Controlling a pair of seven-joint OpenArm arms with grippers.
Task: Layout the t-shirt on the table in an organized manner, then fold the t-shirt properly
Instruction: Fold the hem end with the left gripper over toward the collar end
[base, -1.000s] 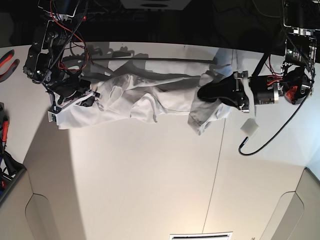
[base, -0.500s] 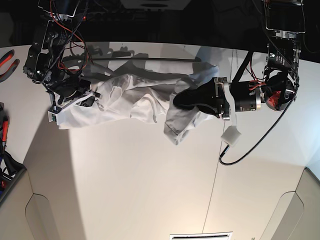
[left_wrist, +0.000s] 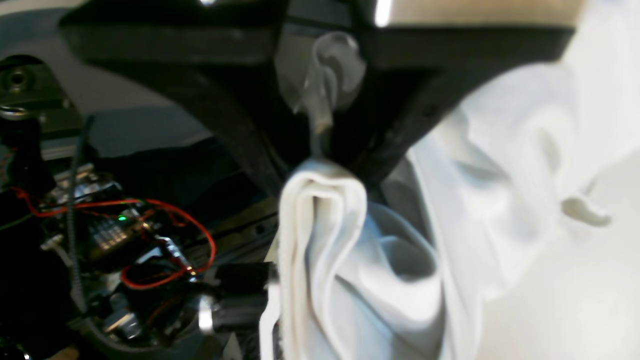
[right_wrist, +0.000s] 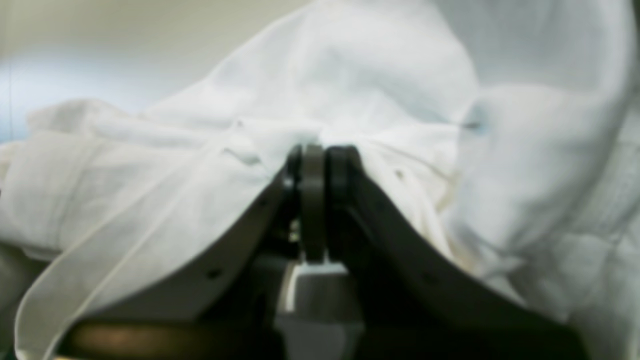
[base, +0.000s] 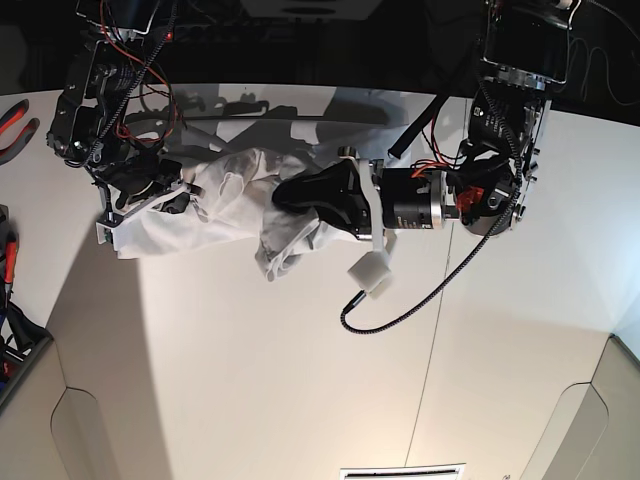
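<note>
The white t-shirt (base: 225, 205) is bunched into a short crumpled heap near the table's (base: 300, 360) far left. My left gripper (base: 283, 196) reaches in from the right of the base view and is shut on one end of it. In the left wrist view, its dark fingers (left_wrist: 400, 130) pinch a thick fold of the t-shirt (left_wrist: 320, 225), which hangs below them. My right gripper (base: 183, 197) holds the other end. The right wrist view shows that gripper (right_wrist: 317, 160) shut, with the t-shirt (right_wrist: 350, 75) draped around its tips.
Red-handled pliers (base: 12, 125) and other tools (base: 6, 265) lie at the left edge. A white tag (base: 370, 272) and a black cable loop (base: 400, 310) dangle under the left arm. Beige corner panels (base: 90, 430) (base: 585, 425) flank the near edge. A thin seam (base: 430, 340) crosses the tabletop.
My left gripper has swept leftward in the base view with its end of the t-shirt, gathering the stretched cloth into a short bunch. The right arm has stayed put.
</note>
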